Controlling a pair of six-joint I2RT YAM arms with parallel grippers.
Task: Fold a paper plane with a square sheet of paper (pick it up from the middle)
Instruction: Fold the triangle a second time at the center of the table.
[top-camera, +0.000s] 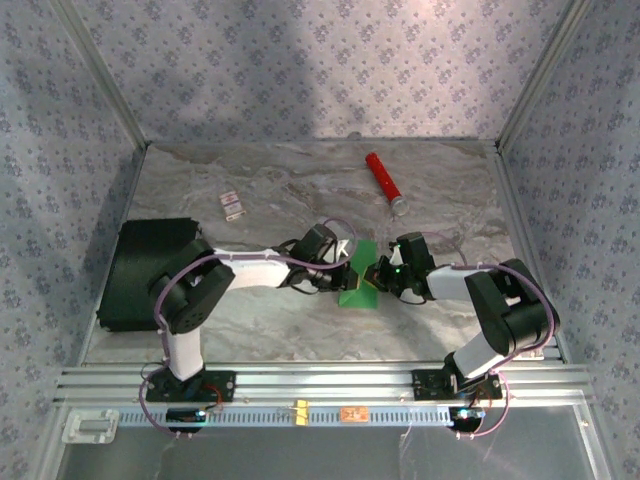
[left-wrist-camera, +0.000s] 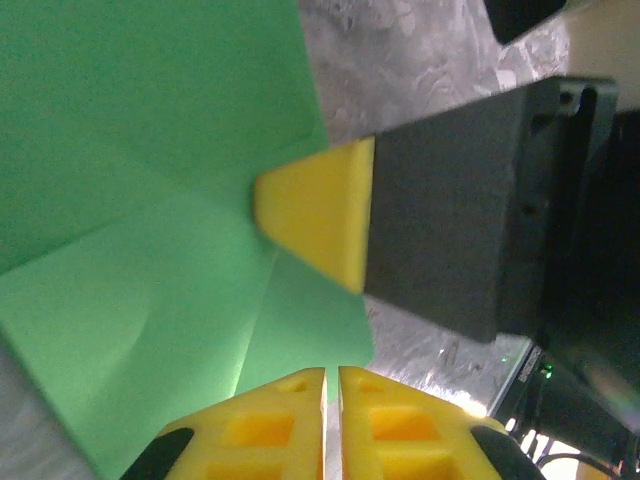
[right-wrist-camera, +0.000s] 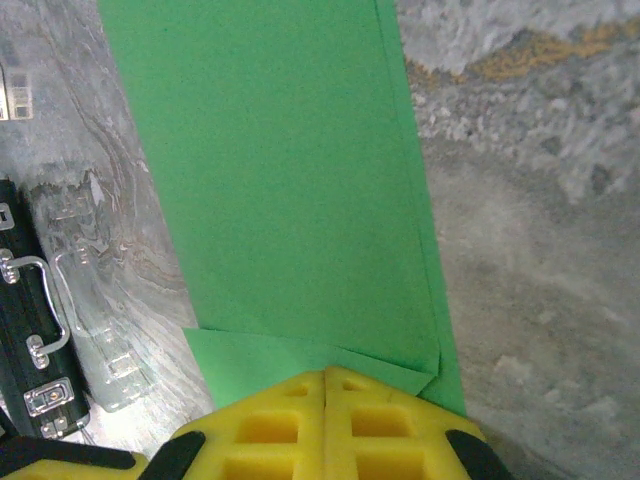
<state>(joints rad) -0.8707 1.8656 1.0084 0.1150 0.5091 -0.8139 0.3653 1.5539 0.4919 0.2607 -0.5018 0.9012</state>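
The square sheet of paper (top-camera: 360, 282) is bright green and lies folded on the marble table between my two grippers. In the right wrist view the paper (right-wrist-camera: 290, 180) shows a long fold and a small turned-in corner by my fingertips. My right gripper (right-wrist-camera: 326, 373) is shut, its tip set down on the paper. The left wrist view shows that yellow fingertip (left-wrist-camera: 315, 220) pressing on the creased paper (left-wrist-camera: 130, 200). My left gripper (left-wrist-camera: 332, 372) hovers at the paper's left side (top-camera: 343, 270), jaws parted by a thin slit with nothing in it.
A red cylinder (top-camera: 383, 180) lies at the back right of the table. A black flat box (top-camera: 150, 272) sits at the left edge, and a small card (top-camera: 232, 206) lies behind the left arm. Patterned walls close in the table on three sides.
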